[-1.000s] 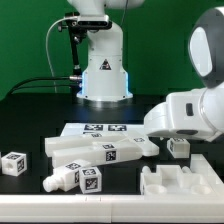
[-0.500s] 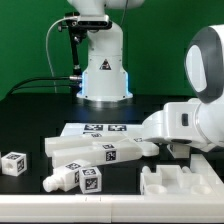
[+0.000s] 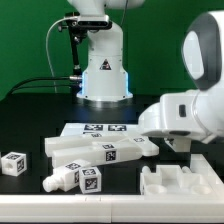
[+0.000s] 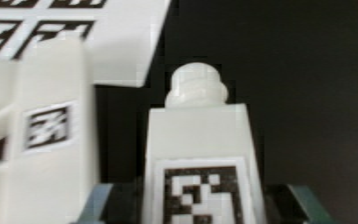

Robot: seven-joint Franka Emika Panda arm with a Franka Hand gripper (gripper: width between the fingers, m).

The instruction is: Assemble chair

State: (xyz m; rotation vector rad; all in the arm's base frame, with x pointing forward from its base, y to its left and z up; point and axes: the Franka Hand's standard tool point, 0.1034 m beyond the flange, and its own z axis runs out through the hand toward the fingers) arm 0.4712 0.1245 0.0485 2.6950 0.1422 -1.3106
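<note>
Fingers (image 4: 114, 208) flank the leg (image 4: 202, 150), a third open; most likely they grip it. It seems rigid, light, slippery plastic: grip its flat sides.

I see a green backdrop (image 3: 25, 40) behind a black table (image 3: 30, 125) in the exterior view. The robot arm (image 3: 195, 110) is glossy white, and its base (image 3: 103, 75) carries a black triangle mark. The marker board (image 3: 100, 129) is white with black-and-white square tags. At the lower left of that frame the cube (image 3: 13, 162) is white with such tags. The tagged bars (image 3: 100, 150) and the notched panel (image 3: 185, 182) are white too. On my wrist feed, the pegged part (image 4: 202, 140) is white with a black-and-white tag.
</note>
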